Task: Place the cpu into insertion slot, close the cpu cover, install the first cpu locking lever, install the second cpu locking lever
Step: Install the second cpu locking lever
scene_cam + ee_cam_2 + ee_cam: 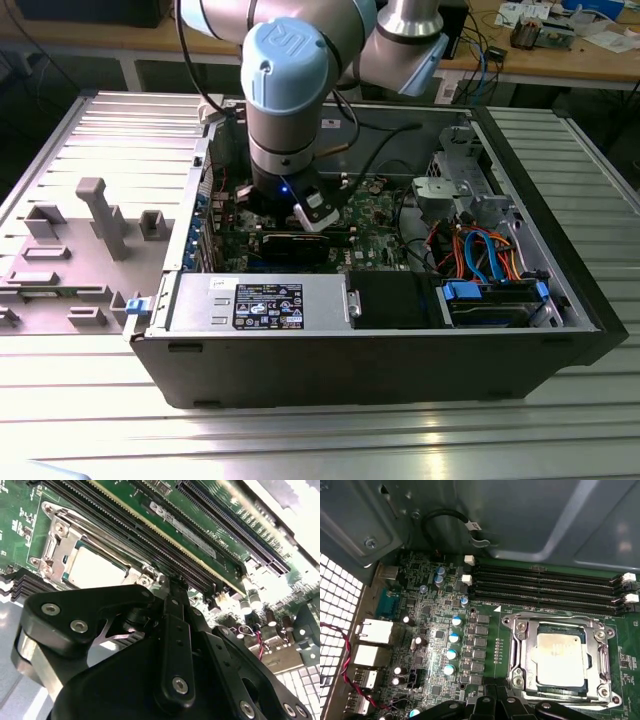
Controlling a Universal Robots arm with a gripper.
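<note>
In the first wrist view the cpu (559,659), a flat silver-grey square, lies in the insertion slot (516,681) on the green board. The cpu cover (599,656), a silvery window frame, lies flat around it. Thin metal lever rods (555,616) run along the socket's edges. My gripper (497,703) is shut, holds nothing, and sits close beside the socket's near edge. In the second wrist view the gripper (170,587) rises in front of the cpu (95,571) and the cpu cover (54,544). In the exterior view the gripper (312,216) hangs low inside the open computer case.
Long black memory slots (545,586) run beside the socket, one holding a green module (165,526). The case's metal walls (530,520) surround the board. A power supply (260,300) and a drive cage with cables (480,250) sit in the case. Grey fixtures (100,215) stand at the exterior view's left.
</note>
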